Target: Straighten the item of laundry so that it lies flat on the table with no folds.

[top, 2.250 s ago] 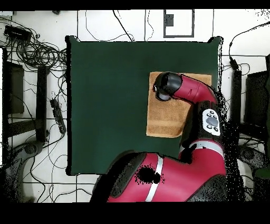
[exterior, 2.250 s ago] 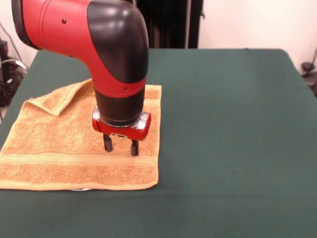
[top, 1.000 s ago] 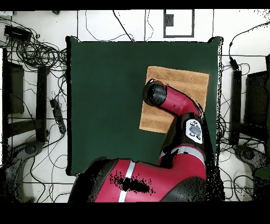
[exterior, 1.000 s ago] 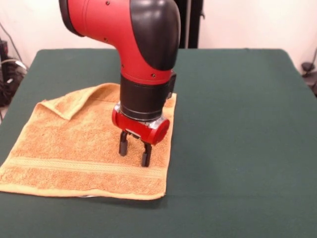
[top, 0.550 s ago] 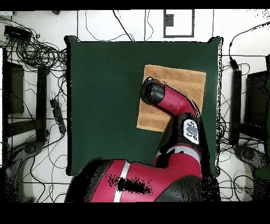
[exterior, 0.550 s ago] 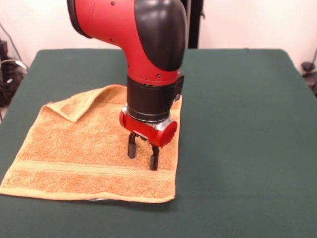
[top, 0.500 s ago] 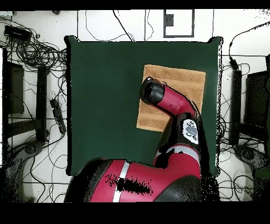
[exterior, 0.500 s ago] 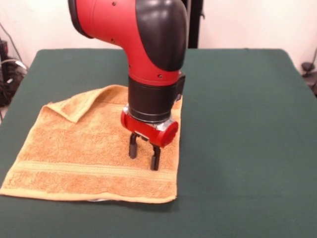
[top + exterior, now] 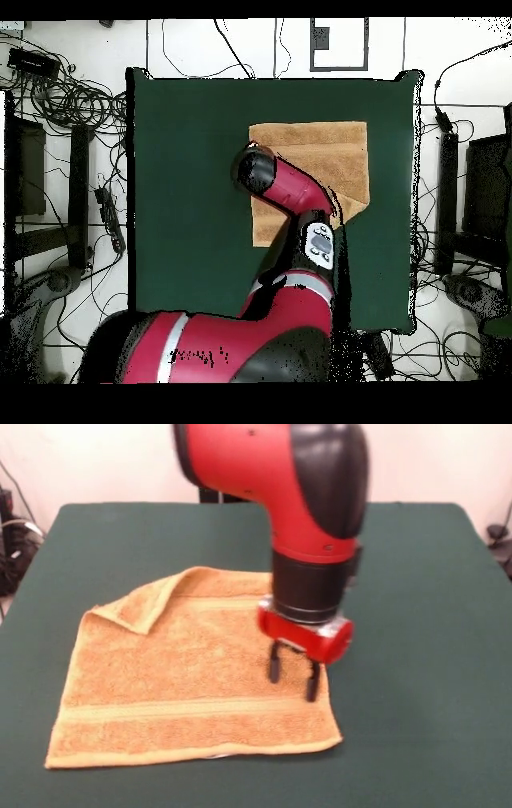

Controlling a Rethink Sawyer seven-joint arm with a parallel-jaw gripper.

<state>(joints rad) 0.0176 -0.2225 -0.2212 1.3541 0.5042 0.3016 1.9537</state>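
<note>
The item of laundry, an orange-tan towel (image 9: 184, 680), lies spread on the left half of the dark green table (image 9: 416, 584). Its far left corner (image 9: 132, 612) is folded over onto the cloth, and a woven band runs along the near edge. My gripper (image 9: 293, 674) points straight down over the towel's right edge. Its two black fingertips (image 9: 274, 666) stand apart, resting on or just above the cloth, with nothing gripped between them. From overhead, the towel (image 9: 320, 150) sits in the upper right of the table (image 9: 190, 180), and the arm's wrist (image 9: 258, 172) hides the gripper.
Cables and equipment (image 9: 70, 100) crowd the floor around the table. The table's edge (image 9: 412, 200) runs a short way from the towel. More cables (image 9: 12, 544) show off the table at the left.
The arm has moved to the right in the front view. The towel slid along with it, turned a little, and now lies farther from the table's left edge.
</note>
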